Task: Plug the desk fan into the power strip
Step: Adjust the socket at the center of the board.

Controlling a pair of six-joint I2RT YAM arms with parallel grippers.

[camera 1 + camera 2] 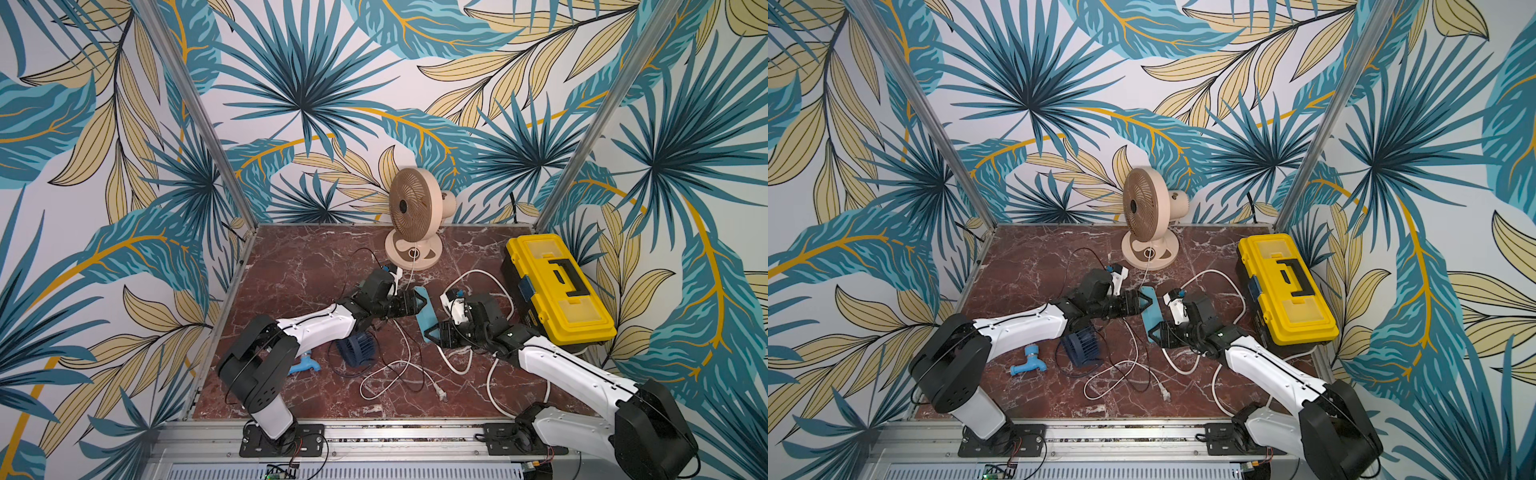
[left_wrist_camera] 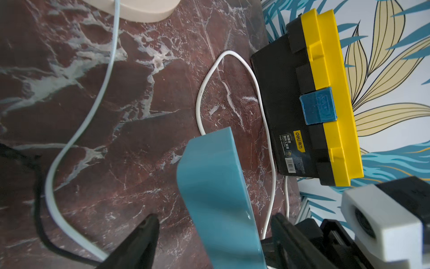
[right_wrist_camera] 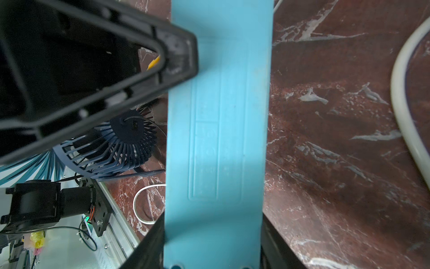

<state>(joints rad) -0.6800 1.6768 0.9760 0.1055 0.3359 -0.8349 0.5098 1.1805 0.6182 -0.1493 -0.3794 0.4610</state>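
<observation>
Power strip (image 1: pixel 428 316) sits over the middle of your desk (image 1: pixel 299 266), running 12 to 6 o'clock. Your right claw (image 1: pixel 429 335) is clamped on its 6 o'clock end. Your left claw (image 1: pixel 423 302) straddles the 12 o'clock end, jaws apart, gaps visible. Desk fan (image 1: pixel 409 212) stands at 12 o'clock.

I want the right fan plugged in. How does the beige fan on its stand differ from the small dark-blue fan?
The beige round plastic fan is larger than the small dark-blue slatted fan. The beige fan stands upright on a round base at the back; the blue fan looks tipped, nearer the front. The beige fan's cord is white, the blue fan's looks thin and black. Both have round slatted grilles.
</observation>
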